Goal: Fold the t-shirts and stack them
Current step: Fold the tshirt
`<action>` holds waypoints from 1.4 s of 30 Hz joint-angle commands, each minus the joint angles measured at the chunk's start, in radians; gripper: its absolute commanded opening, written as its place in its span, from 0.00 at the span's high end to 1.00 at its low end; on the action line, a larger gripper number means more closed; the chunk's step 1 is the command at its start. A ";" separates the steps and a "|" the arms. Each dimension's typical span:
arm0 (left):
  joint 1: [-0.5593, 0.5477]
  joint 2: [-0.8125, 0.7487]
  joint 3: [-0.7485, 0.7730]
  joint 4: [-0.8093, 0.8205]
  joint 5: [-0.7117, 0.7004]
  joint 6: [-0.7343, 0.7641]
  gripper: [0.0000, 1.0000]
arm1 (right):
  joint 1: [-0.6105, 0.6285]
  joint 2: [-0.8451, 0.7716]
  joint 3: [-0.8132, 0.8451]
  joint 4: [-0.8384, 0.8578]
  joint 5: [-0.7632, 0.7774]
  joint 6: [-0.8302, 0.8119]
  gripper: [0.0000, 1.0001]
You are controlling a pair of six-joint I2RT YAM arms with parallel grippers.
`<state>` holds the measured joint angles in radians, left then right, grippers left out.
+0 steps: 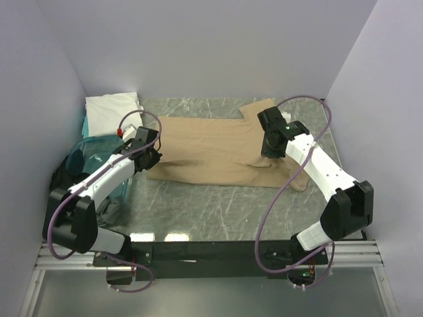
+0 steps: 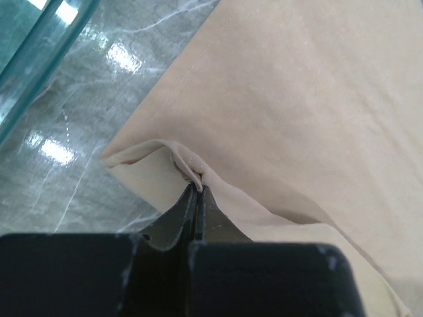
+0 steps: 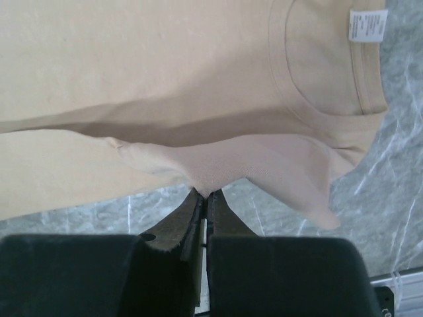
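The grey desk (image 1: pixel 198 205) carries a tan shirt (image 1: pixel 211 142) spread across its middle, neck toward the right edge. A teal bin (image 1: pixel 82 158) stands at the left edge. A folded white shirt (image 1: pixel 112 109) sits in the far-left corner, presumably the start of the stack.

The left claw (image 2: pixel 198 188) is clenched on a pinch of the tan shirt near its hem corner. The right claw (image 3: pixel 205 193) is clenched on cloth beside the collar. Both appear to grip the same long side, probably about to let it go.

The overhead view gives the layout only. The wrist views alone confirm cloth between the fingers, and the right one also shows the neck label (image 3: pixel 367 25).
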<state>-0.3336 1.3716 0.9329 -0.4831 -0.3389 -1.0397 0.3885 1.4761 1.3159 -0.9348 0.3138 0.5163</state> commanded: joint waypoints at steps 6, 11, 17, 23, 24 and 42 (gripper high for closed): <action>0.031 0.098 0.089 -0.009 -0.041 0.040 0.99 | -0.037 0.108 0.117 0.042 0.011 -0.045 1.00; 0.054 0.152 0.109 0.006 -0.048 0.033 0.99 | -0.054 0.214 0.177 0.040 -0.002 -0.055 1.00; 0.068 0.214 0.136 0.014 -0.051 0.029 0.91 | -0.074 0.357 0.267 0.051 -0.016 -0.050 1.00; 0.076 0.235 0.210 -0.006 -0.060 0.055 0.46 | -0.086 0.478 0.385 0.076 -0.051 -0.047 0.71; 0.076 0.228 0.214 -0.005 -0.057 0.059 0.34 | -0.085 0.484 0.416 0.074 -0.048 -0.044 0.57; -0.073 0.150 0.086 0.129 0.121 0.104 0.01 | -0.085 0.168 -0.136 0.439 -0.338 -0.090 0.16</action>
<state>-0.3954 1.4929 1.0470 -0.3935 -0.2611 -0.9535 0.3077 1.6348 1.2270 -0.6025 0.0669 0.4511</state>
